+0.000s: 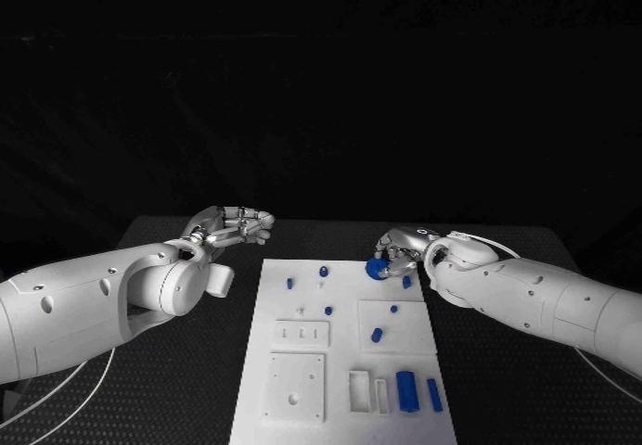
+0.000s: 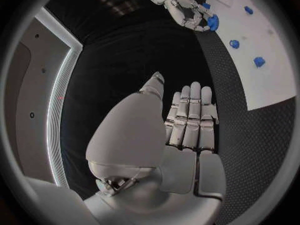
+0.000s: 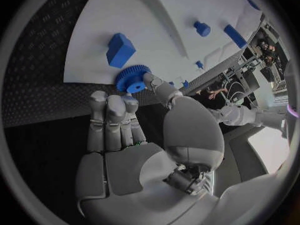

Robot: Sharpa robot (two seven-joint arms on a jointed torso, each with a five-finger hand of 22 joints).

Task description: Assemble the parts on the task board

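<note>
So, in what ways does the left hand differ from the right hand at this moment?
The right hand pinches a blue gear; the left hand holds nothing, and its fingers lie close together in the left wrist view. The right hand is at the far right edge of the task board; the left hand is over the black table, left of the board. Both are silver hands on white arms.

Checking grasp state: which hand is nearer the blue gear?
Right. The right hand pinches the blue gear at the far right edge of the task board. The left hand hangs over the black table beyond the board's far left corner, holding nothing.
</note>
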